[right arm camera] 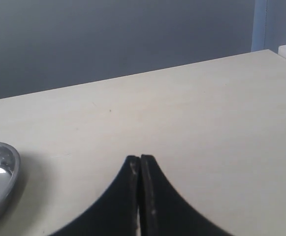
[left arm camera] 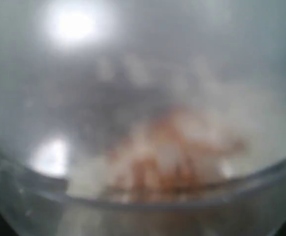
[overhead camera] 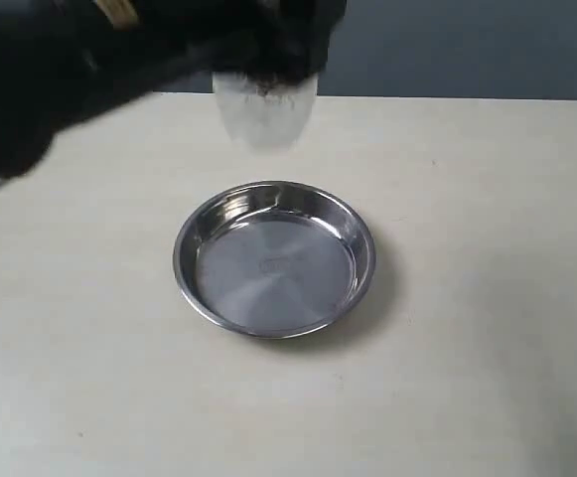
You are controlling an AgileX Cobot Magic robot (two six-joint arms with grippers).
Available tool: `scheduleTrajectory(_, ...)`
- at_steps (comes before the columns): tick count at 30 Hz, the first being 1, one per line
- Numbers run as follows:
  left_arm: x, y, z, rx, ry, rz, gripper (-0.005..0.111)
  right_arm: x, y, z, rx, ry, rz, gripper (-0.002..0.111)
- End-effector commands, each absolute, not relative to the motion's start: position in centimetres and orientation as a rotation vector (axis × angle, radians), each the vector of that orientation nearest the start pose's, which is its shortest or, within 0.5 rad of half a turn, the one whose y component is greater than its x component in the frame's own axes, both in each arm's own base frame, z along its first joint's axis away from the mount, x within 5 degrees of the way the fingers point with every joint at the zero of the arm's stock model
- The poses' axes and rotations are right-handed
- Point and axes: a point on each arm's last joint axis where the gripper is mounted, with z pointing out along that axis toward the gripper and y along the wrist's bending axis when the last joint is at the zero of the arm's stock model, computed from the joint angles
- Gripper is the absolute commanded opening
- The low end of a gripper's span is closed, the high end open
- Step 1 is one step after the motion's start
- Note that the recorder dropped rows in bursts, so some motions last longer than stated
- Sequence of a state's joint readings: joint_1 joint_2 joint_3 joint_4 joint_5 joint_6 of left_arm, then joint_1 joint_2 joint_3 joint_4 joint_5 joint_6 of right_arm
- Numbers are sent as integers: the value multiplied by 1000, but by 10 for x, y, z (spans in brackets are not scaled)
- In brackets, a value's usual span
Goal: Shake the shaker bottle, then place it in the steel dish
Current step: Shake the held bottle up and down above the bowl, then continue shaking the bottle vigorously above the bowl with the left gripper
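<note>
No text, label or number is legible. The dish (overhead camera: pixel 207 225) shows a faint mark (overhead camera: pixel 280 264) at its floor's centre, too blurred to read.

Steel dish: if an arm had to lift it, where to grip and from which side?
Pinch the steel dish at its rolled rim from above, one finger inside the wall, one outside. It is shallow, wide and flat on the table, so spanning it from the side is likely out. The right end effector sits beside it, empty but shut, so open it first.
</note>
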State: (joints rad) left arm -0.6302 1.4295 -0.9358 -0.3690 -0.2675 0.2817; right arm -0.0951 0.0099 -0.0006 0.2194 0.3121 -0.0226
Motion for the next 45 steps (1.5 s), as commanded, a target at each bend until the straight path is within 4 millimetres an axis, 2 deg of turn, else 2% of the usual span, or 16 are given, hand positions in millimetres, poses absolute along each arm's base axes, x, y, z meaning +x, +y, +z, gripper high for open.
scheduleTrajectory(1, 255, -201, 336, 573, 1546, -401, 0, 55, 0, 186, 205, 1776, 118, -1)
scheduleTrajectory(3, 250, -198, 348, 531, 1545, -441, 0, 55, 0, 186, 205, 1776, 118, -1)
scheduleTrajectory(7, 261, -195, 239, 540, 1953, -400, 0, 55, 0, 186, 205, 1776, 118, -1)
scheduleTrajectory(12, 247, -195, 353, 519, 1467, -446, 0, 55, 0, 186, 205, 1776, 118, -1)
scheduleTrajectory(14, 252, -191, 336, 495, 1624, -462, 0, 55, 0, 186, 205, 1776, 118, -1)
scheduleTrajectory(17, 262, -189, 253, 517, 1952, -418, 0, 55, 0, 186, 205, 1776, 118, -1)
scheduleTrajectory(23, 239, -188, 345, 577, 1568, -439, 0, 55, 0, 186, 205, 1776, 118, -1)
scheduleTrajectory(26, 248, -181, 283, 499, 1816, -451, 0, 55, 0, 186, 205, 1776, 118, -1)
scheduleTrajectory(30, 239, -184, 268, 782, 1703, -289, 0, 55, 0, 186, 205, 1776, 118, -1)
scheduleTrajectory(32, 274, -129, 266, 32, 1781, -342, 0, 55, 0, 186, 205, 1776, 118, -1)
scheduleTrajectory(35, 225, -202, 263, 933, 1688, -379, 0, 55, 0, 186, 205, 1776, 118, -1)
scheduleTrajectory(36, 235, -194, 263, 854, 1705, -370, 0, 55, 0, 186, 205, 1776, 118, -1)
scheduleTrajectory(38, 282, -145, 249, 15, 1893, -485, 0, 55, 0, 186, 205, 1776, 118, -1)
scheduleTrajectory(40, 243, -193, 260, 783, 1761, -389, 0, 55, 0, 186, 205, 1776, 118, -1)
scheduleTrajectory(43, 280, -150, 255, 71, 1922, -509, 0, 55, 0, 186, 202, 1776, 114, -1)
scheduleTrajectory(45, 243, -191, 261, 804, 1817, -353, 0, 55, 0, 186, 205, 1776, 118, -1)
